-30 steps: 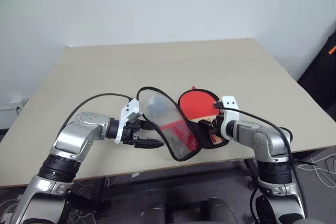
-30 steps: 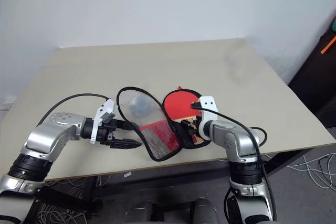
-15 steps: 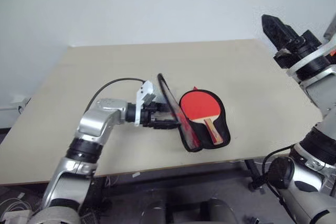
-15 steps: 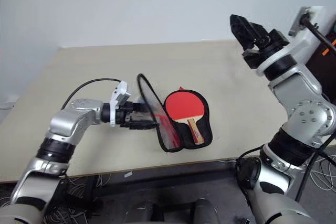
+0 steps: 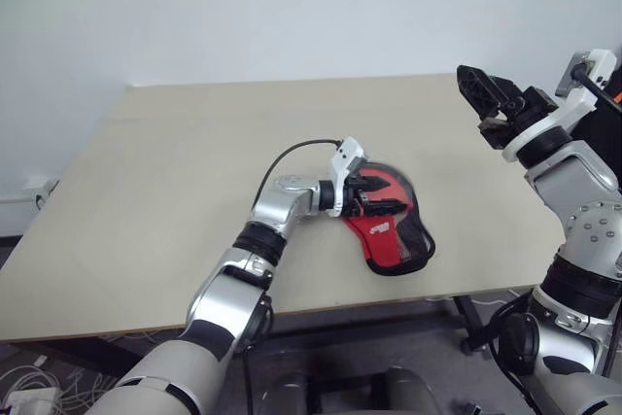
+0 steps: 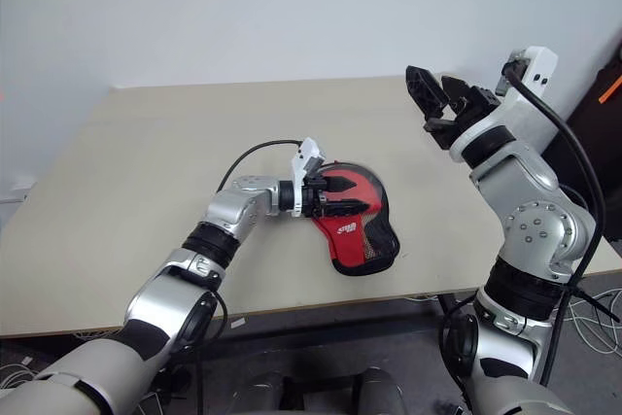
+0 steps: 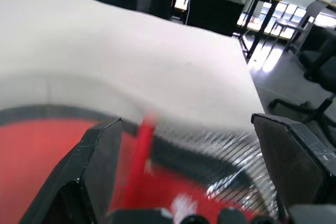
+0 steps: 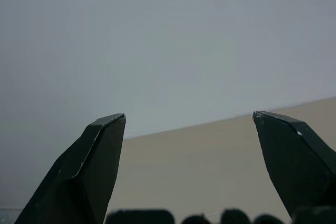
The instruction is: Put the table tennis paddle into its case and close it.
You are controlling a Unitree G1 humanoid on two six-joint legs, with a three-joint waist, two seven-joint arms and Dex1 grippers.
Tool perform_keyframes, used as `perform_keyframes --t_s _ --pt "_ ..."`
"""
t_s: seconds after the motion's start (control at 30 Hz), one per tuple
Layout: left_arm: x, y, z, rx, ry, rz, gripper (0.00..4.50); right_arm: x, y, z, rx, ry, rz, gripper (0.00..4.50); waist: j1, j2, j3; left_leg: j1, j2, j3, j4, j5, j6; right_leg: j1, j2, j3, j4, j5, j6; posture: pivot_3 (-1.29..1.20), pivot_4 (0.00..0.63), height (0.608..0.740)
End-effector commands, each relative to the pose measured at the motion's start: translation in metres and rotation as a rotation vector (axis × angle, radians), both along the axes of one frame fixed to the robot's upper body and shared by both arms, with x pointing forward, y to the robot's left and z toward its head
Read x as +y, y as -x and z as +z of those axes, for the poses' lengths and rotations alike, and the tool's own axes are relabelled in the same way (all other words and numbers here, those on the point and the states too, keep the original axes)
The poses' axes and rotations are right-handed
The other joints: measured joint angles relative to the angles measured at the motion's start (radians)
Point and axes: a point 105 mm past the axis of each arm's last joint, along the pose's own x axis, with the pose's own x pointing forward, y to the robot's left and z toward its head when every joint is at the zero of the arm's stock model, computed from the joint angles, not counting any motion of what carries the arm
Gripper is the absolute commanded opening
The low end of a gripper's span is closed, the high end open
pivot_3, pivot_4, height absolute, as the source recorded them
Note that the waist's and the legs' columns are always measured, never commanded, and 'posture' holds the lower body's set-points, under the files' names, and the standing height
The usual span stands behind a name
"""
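Here, in the eye views, the case (image 6: 356, 221) is lying on the table (image 6: 146, 172) near its front edge, its white logo too small to read, with the open left gripper (image 6: 342, 207) spread over it, gripping nothing. In the left wrist view, the fingers (image 7: 100, 156) are flanking the case's see-through side. The right gripper (image 6: 435, 96) is hanging wide open and empty, well apart.

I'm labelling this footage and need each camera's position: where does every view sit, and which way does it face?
Left and right eye views: on the head, looking forward and down at the table; both arms show, left gripper on the case, right gripper raised.
Left wrist view: along its open fingers, onto the case.
Right wrist view: along its open fingers, toward wall and table edge.
Shared: eye and left wrist views show the case.
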Motion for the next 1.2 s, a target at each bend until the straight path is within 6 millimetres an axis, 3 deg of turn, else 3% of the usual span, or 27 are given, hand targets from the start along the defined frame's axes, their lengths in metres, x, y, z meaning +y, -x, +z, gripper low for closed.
perform_keyframes --t_s 0.03,0.13,0.3,0.5,0.63,0.83,1.2 --pt "0.003 -0.003 0.019 -0.03 0.038 -0.01 4.16 -0.005 0.001 0.005 -0.031 0.01 -0.04 4.19 -0.002 0.0 0.0 0.0 0.0 0.0 0.0 0.0 0.0 0.0 0.0 0.0 0.0 0.0 0.0 0.0 0.0 0.724" --pt "0.019 0.0 0.024 0.01 0.063 -0.013 4.5 -0.003 -0.005 -0.01 0.019 0.029 -0.052 4.24 -0.001 0.0 0.0 0.0 0.0 -0.007 0.0 0.0 0.0 0.0 0.0 0.0 0.0 0.0 -0.001 0.0 0.0 0.724" --pt "0.06 0.012 0.042 0.173 0.172 0.072 4.5 0.002 -0.011 -0.029 0.075 0.055 -0.065 4.24 -0.005 0.0 0.0 0.0 0.0 -0.009 0.001 0.0 0.001 0.0 0.0 0.0 0.001 0.0 -0.001 0.0 0.0 0.724" --pt "0.091 0.034 0.022 0.399 0.139 0.215 4.5 0.005 -0.019 -0.042 0.118 0.069 -0.075 4.24 0.004 0.0 0.0 0.0 0.0 -0.013 0.003 0.0 0.001 0.002 0.0 -0.001 0.001 0.0 0.001 0.0 0.0 0.724" --pt "0.089 0.045 0.01 0.523 0.135 0.253 4.5 0.003 -0.024 -0.046 0.139 0.06 -0.087 4.24 0.004 0.0 0.0 -0.001 -0.001 -0.015 0.005 -0.001 0.001 0.003 -0.001 -0.003 0.001 0.0 0.001 0.0 0.0 0.724" --pt "0.08 0.034 -0.022 0.602 0.076 0.402 4.5 -0.002 -0.026 -0.05 0.16 0.067 -0.117 4.24 0.002 0.0 0.0 -0.001 -0.001 -0.014 0.004 -0.001 0.001 0.003 0.0 -0.002 0.001 0.0 -0.001 0.0 0.0 0.724" --pt "0.04 0.037 -0.031 0.782 0.103 0.344 4.5 -0.008 -0.025 -0.054 0.175 0.075 -0.159 4.24 0.002 0.0 0.0 -0.001 -0.001 -0.014 0.004 -0.001 0.001 0.003 0.0 -0.003 0.001 0.0 0.0 0.0 0.0 0.724"
